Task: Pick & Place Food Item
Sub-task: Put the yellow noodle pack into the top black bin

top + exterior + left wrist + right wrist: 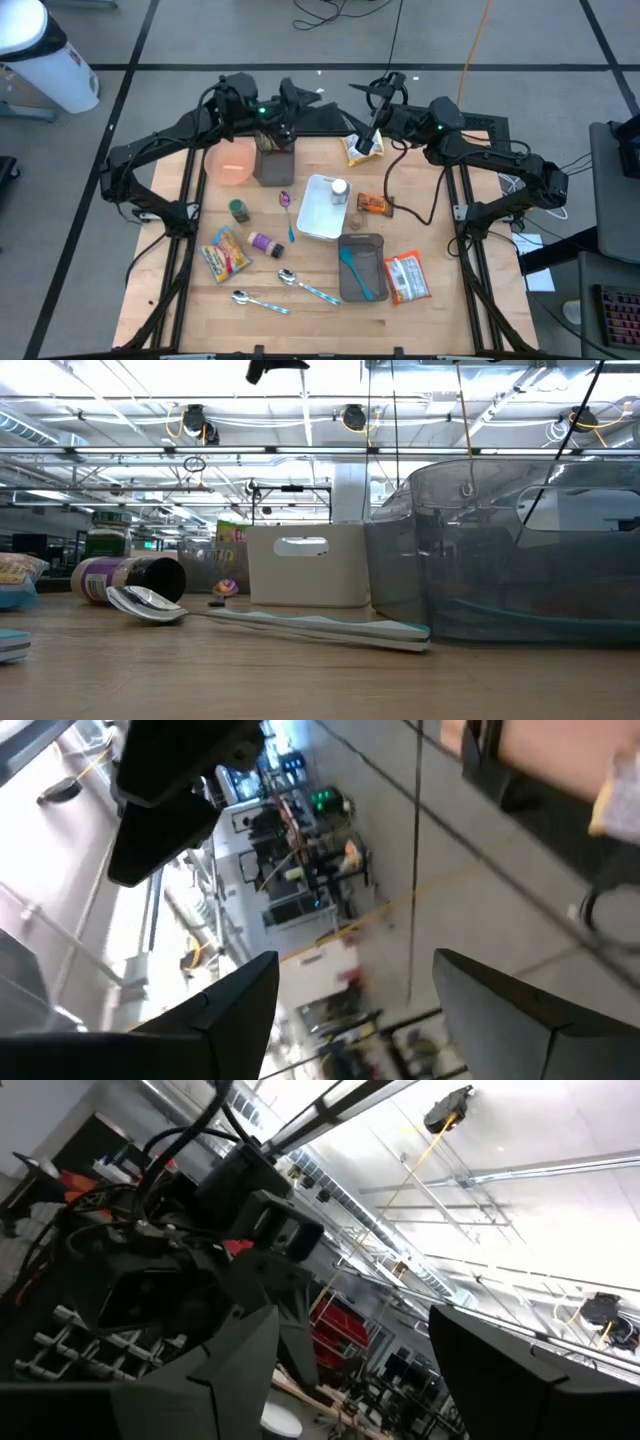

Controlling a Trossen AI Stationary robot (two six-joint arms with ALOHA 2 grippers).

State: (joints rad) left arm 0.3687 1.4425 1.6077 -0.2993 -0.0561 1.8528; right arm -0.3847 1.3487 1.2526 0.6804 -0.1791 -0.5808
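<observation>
Food items lie on the wooden table: a yellow snack bag (363, 148) at the far edge, an orange packet (373, 204) beside the white tray (318, 215), a red and white packet (406, 278) at the near right, and a yellow packet (225, 252) at the near left. My left gripper (300, 95) is raised beyond the table's far edge; its fingers (235, 1010) stand apart and empty. My right gripper (372, 90) is raised above the far edge near the yellow snack bag, open and empty, with its fingers (230, 1365) apart.
A pink bowl (232, 160) and a grey box (275, 165) stand at the far left. A grey container (361, 266) holds a teal spatula. A small bottle (340, 190) sits on the tray. A green jar (239, 209), a purple can (265, 242) and three spoons (305, 287) lie around.
</observation>
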